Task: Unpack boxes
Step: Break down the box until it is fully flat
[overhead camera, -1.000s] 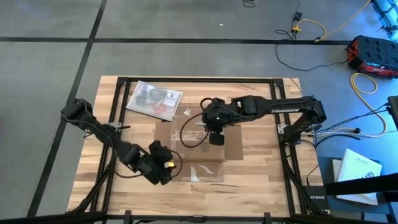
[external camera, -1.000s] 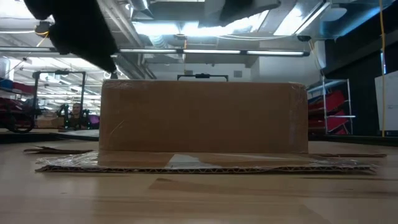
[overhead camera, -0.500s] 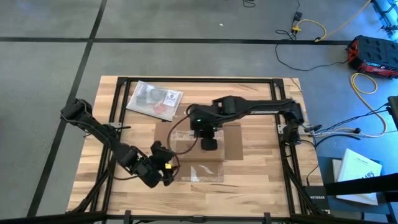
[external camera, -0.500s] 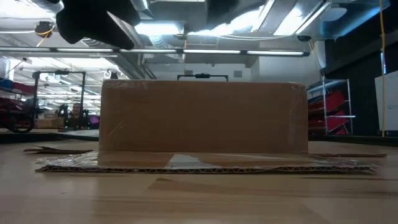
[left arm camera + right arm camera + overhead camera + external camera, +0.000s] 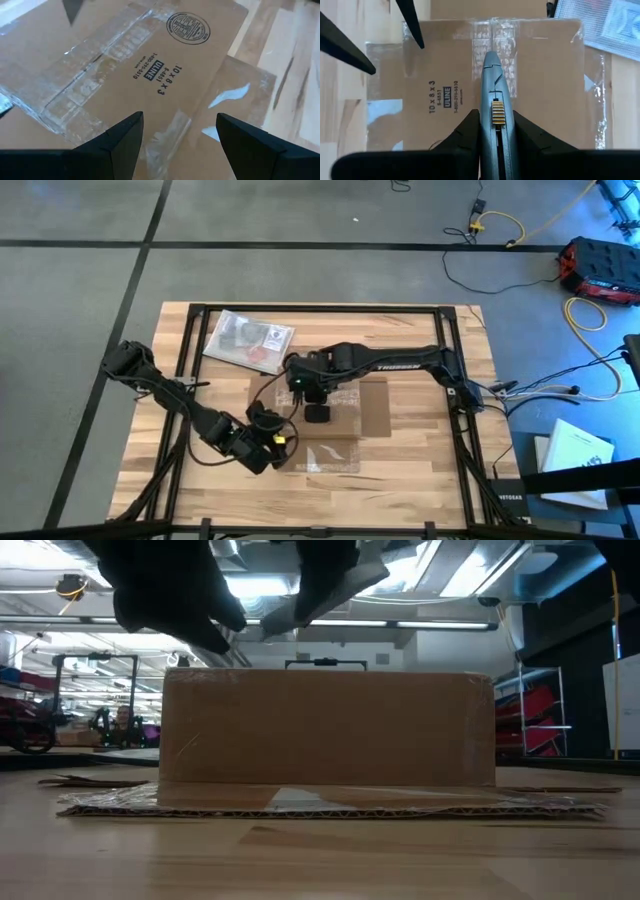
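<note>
Brown cardboard fills the middle of the wooden table: the box sits flat with its flaps spread on the wood, shiny clear tape running across its top and down its sides, and a black printed label and round stamp facing up. Seen level from the table edge, its front wall stands square with one flap lying flat toward the camera. The right hand reaches in from the right side of the table and hangs over the box's top near the far left part of it, clenched on a grey-blue utility knife whose tip points out over the taped centre seam; whether the tip touches the tape I cannot tell. The left hand sits low at the box's near left corner, its two dark fingers spread apart with nothing between them, poised just above the box's top close to the printed label. Beyond the box, toward the far left of the table, lies a clear plastic bag with something red and dark inside, touching or just beside the box's far flap.
</note>
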Controlling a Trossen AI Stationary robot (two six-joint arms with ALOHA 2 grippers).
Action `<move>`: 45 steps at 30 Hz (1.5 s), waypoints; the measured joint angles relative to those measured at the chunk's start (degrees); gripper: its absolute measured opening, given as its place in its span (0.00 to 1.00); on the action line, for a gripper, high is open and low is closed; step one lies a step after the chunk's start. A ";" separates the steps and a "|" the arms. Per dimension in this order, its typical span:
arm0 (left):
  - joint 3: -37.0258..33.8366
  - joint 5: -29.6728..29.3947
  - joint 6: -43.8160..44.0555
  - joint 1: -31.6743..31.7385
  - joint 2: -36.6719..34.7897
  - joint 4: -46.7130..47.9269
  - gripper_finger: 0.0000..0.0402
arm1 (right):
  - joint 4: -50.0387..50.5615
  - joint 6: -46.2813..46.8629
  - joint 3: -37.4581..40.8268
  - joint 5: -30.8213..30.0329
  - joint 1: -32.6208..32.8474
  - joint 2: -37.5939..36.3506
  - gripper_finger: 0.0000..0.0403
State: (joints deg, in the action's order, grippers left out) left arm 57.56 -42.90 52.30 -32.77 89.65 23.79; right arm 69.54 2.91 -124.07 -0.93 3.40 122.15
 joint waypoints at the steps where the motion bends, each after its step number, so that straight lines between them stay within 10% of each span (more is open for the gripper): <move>1: 0.00 0.01 -0.57 0.02 0.00 0.21 0.59 | -0.22 0.22 0.00 -0.02 0.07 0.36 0.14; 45: 0.13 1.63 -1.25 -0.59 5.03 3.70 0.59 | -4.74 2.42 0.09 -0.39 -0.64 4.41 0.14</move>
State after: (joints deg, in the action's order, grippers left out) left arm 57.69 -41.28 51.05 -33.36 94.67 27.49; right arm 64.80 5.34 -123.98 -1.32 2.76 126.56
